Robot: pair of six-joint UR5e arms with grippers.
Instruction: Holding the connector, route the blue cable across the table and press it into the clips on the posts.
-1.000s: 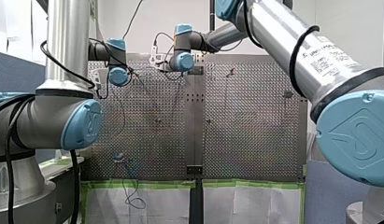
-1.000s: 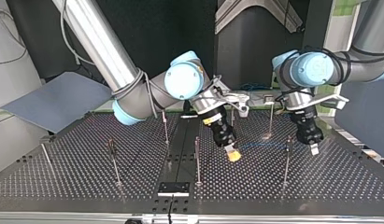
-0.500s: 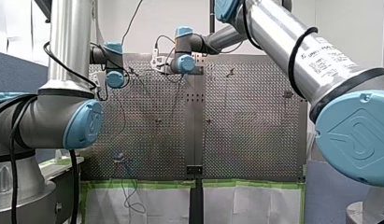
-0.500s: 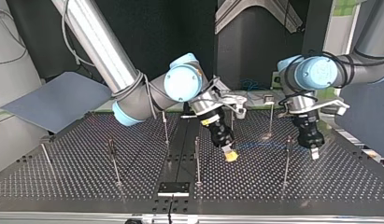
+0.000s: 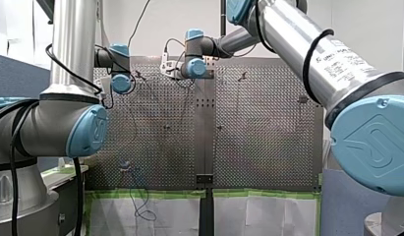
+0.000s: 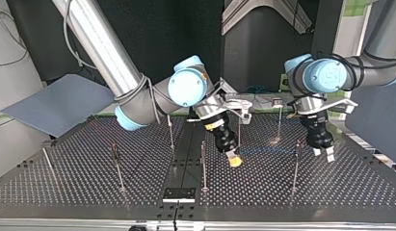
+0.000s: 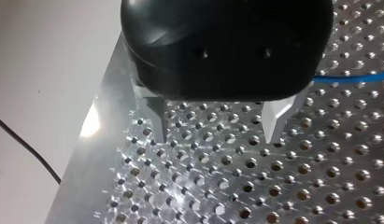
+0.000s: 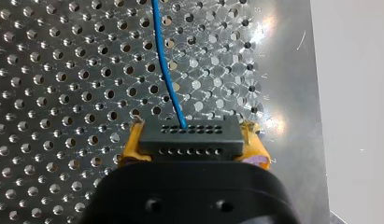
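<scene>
In the right wrist view my right gripper (image 8: 192, 143) is shut on a black connector (image 8: 187, 133), its yellow pads (image 8: 131, 142) on either side. The blue cable (image 8: 165, 70) leaves the connector and runs ahead over the perforated plate. In the top view this gripper (image 6: 232, 160) hangs low between two posts, and the cable (image 6: 265, 150) stretches toward a post (image 6: 296, 163) at the view's right. My left gripper (image 7: 216, 139) stands open just above the plate with nothing between its metal fingers; the cable (image 7: 353, 78) passes beside it. The top view shows it (image 6: 323, 154) right of that post.
Several thin posts stand on the perforated table (image 6: 89, 192), such as one (image 6: 203, 163) near the middle and one (image 6: 117, 166) toward the top view's left. A black block (image 6: 178, 194) sits at the near edge. A grey sheet (image 6: 56, 103) lies off the table's left.
My left gripper's fingers have spread apart from shut. My right gripper has drifted a little toward the top view's left with the connector.
</scene>
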